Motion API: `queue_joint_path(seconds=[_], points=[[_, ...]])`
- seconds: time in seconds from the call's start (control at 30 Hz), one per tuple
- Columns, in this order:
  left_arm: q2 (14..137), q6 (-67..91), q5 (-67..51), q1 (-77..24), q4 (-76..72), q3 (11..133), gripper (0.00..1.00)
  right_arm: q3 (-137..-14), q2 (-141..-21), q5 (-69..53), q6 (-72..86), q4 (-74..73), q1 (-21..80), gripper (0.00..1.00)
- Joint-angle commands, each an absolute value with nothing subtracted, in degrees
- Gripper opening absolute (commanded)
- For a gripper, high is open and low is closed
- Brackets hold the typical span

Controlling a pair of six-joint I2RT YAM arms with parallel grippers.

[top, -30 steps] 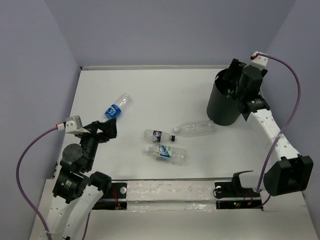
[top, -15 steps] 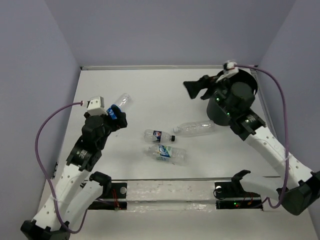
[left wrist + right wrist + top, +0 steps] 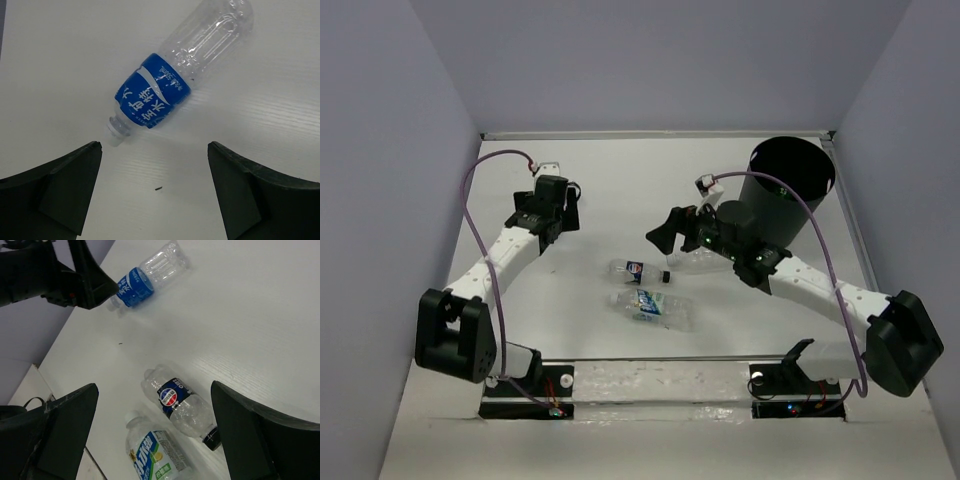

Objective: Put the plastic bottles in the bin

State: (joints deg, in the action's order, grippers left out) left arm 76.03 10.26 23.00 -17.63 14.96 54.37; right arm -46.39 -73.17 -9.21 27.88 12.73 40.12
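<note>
Since both tools stand wide open and hold nothing, no bottle is in hand at this moment. The left tool (image 3: pixel 154 147) hovers over the blue-labelled bottle (image 3: pixel 152 97), which lies on its side at the far left of the counter (image 3: pixel 620 170), neck toward the tool and slanted across the gap between the jaws. The right tool (image 3: pixel 154 386) hangs above mid-counter, over a dark-capped bottle (image 3: pixel 177 405) with a round emblem. A green-and-blue-labelled bottle (image 3: pixel 650 307) lies just nearer the bases, and an unlabelled clear bottle (image 3: pixel 705 258) is partly hidden under the right arm. The bin (image 3: pixel 810 215) stands upright at the far right, well apart from the left bottle; what is inside it cannot be made out. Handling, as a judgement: the bottles look empty, so light, thin-walled and springy, smooth-skinned, and ready to roll or skid if nudged on one side. A hard squeeze would likely dent them, not break them. Best hold is probably across the labelled midsection, jaws square to the long axis. The left wrist would seem to need a turn first, since the bottle sits diagonal. The neck is stiffer but narrow and easy to miss.
</note>
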Motion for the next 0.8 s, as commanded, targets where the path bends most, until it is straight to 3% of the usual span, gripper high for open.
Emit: queue_joint_path(seconds=[0.0,0.3,0.53,0.6,0.7,0.73,0.77], points=[[81.62,6.07,23.98,-14.07,13.88,60.02,0.99,-45.0,-68.3,-10.9,29.0,19.95,41.92,0.99],[97.19,4.31,16.44,-11.69,17.66,67.31,0.99,-41.93,-63.64,-11.34,28.65,18.28,42.45,0.99],[102.13,5.01,13.97,-9.93,18.46,69.26,0.98,-41.84,-63.54,-11.6,28.12,17.14,42.98,0.99],[103.18,5.01,13.28,-9.76,18.72,69.17,0.93,-42.19,-64.5,-11.69,28.3,17.58,42.98,0.99],[103.71,5.27,12.92,-9.76,18.9,68.82,0.78,-43.06,-65.82,-11.95,28.56,18.02,42.98,0.99],[103.62,5.36,13.27,-9.84,18.81,68.64,0.66,-43.24,-66.0,-12.13,28.65,18.1,42.98,0.99],[103.54,5.36,13.53,-9.84,18.72,68.56,0.62,-43.33,-66.27,-12.13,28.74,18.28,42.98,0.99]])
